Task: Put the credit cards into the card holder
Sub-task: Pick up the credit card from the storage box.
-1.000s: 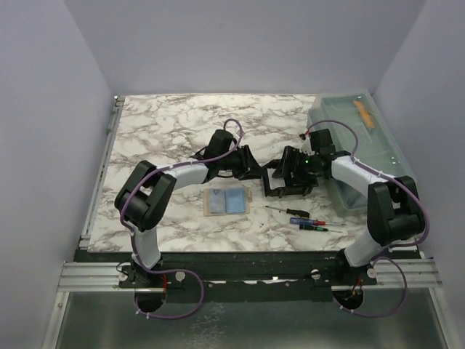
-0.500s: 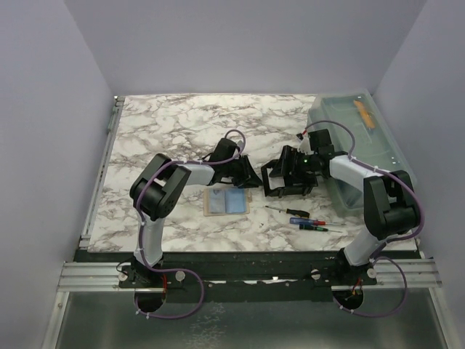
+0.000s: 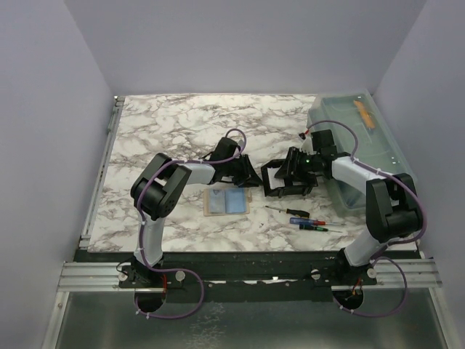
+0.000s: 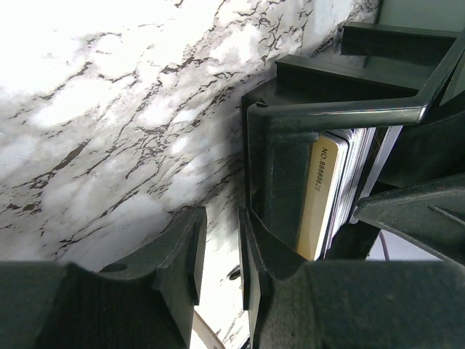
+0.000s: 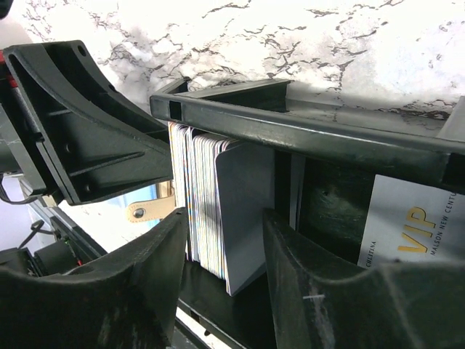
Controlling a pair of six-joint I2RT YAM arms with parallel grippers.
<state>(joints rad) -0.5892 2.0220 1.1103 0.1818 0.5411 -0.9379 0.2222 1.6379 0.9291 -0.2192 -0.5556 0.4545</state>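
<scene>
Not done yet, I judge: a stack (image 5: 207, 211) stands on edge in the black box mid-table, while the card holder, tan and blue, lies open beside it. My left gripper (image 4: 219, 225) is slightly parted on nothing by the box's wall; the right gripper (image 5: 225, 225) straddles the stack, pinching or not I cannot tell. Marble table (image 3: 167, 123), lilac walls, a bin (image 3: 363, 145) at right, screwdrivers (image 3: 305, 218) nearby.

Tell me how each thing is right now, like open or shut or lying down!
left gripper: open a crack, nothing between.
right gripper: straddling the standing cards, grip unclear.
standing cards: upright inside the black box.
black box: resting on the table.
card holder: open, flat on the table.
screwdrivers: lying flat.
bin: lid looks on.
</scene>
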